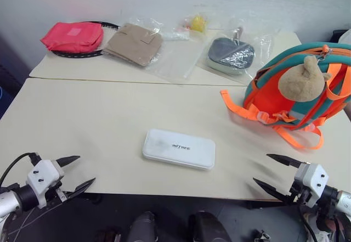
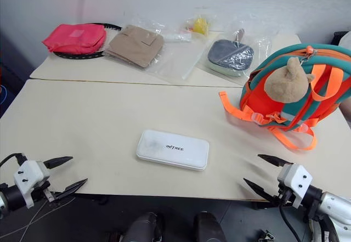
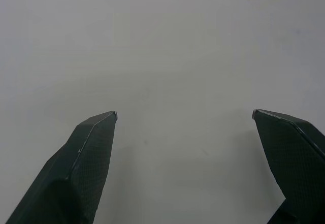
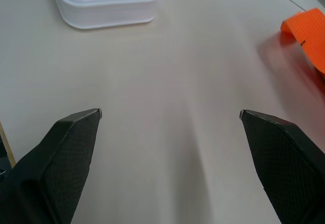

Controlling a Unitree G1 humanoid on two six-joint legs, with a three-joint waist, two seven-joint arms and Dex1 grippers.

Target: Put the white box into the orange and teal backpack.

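both the left pincer (image 1: 77, 172) and right pincer (image 1: 267, 170) gape wide, empty, flanking the white box (image 1: 179, 148).

The white box (image 1: 179, 148) lies on the table (image 1: 82, 121), backpack (image 1: 299, 88) far right.

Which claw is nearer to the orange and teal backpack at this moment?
Right. The right claw hangs open at the table's near edge, just in front of the orange and teal backpack. The left claw, also open, is at the opposite near corner, beyond the white box.
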